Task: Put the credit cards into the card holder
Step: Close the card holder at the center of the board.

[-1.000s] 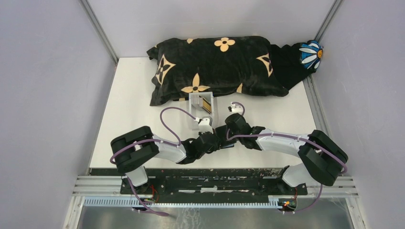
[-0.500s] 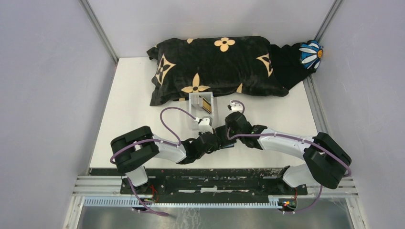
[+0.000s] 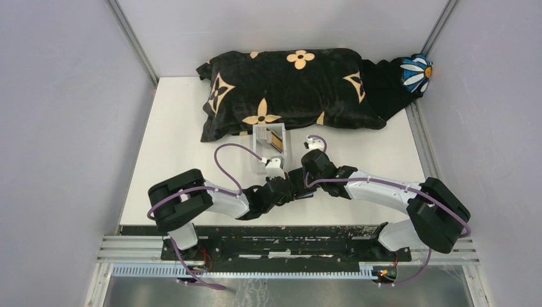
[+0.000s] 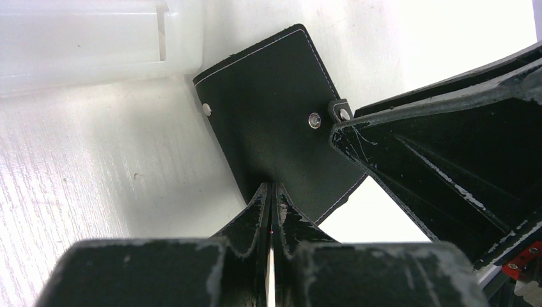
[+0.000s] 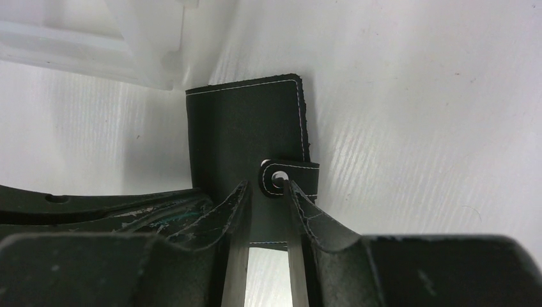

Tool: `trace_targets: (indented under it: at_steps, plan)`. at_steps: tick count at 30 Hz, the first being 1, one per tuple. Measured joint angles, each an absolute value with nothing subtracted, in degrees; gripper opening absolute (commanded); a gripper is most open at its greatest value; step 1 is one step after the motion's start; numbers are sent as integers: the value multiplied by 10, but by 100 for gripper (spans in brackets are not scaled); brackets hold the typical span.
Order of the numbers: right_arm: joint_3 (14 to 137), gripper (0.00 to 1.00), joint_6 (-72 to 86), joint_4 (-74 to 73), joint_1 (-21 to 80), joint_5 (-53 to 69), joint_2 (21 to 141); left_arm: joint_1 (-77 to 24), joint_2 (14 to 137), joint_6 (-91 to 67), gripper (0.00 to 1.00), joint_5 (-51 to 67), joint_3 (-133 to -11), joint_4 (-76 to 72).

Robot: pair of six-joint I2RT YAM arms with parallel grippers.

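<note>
Two wrist views, top partly hides | left jaws pinch card holder [image 4: 275, 115] | right jaws parted

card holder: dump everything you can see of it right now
The card holder is a small black leather-like wallet with pale edge stitching, metal studs and a strap tab bearing a snap. It looks folded and rests on the white table, one corner near the clear box. The left gripper pinches its near edge. The right gripper, open, straddles the tab. From above, the arms hide part of it.
</note>
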State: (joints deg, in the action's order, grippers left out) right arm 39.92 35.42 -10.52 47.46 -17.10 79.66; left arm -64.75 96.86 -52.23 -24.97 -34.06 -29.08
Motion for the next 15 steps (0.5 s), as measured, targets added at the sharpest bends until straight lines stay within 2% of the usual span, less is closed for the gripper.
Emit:
trace_targets:
  at_steps: [8, 15]
  plan:
    - [403, 21, 345, -120, 475, -179, 798, -648, 969, -522, 6, -250, -341, -291]
    - [413, 20, 342, -121, 475, -182, 812, -648, 970, -522, 6, -249, -341, -291]
